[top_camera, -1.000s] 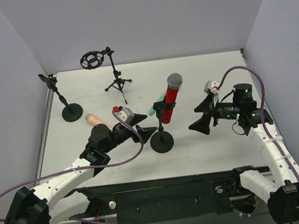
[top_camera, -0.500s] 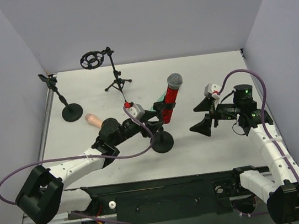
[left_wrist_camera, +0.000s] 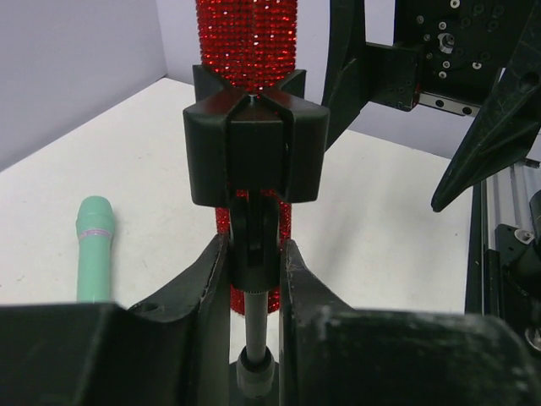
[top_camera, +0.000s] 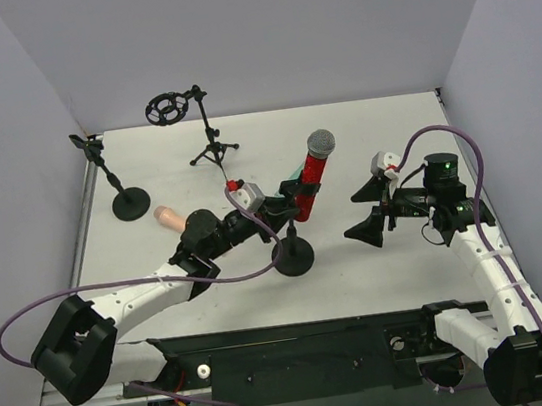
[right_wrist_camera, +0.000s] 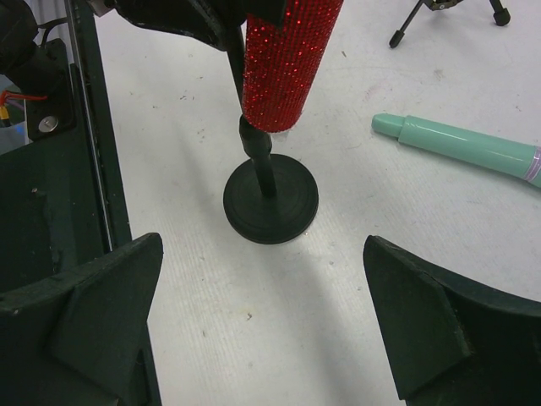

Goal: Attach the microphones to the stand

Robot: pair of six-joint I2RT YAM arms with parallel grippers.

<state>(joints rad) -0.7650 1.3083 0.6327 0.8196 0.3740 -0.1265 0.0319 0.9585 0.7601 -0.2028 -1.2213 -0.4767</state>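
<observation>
The glittery red microphone with a silver mesh head sits in the black clip of a round-based stand and leans right. My left gripper is shut on that stand's black neck joint just under the clip, a finger pressing on each side. The mint-green microphone lies flat on the table behind the stand. The peach-pink microphone lies to the left, partly hidden by my left arm. My right gripper stands open to the right of the stand, nothing between its fingers.
A second round-based stand with a bare clip is at the far left. A tripod stand with a ring mount stands at the back. Walls close in on the table on three sides.
My left gripper has reached right to the stand and shut on its neck. The red microphone has tipped a little to the right. The right gripper has barely shifted.
</observation>
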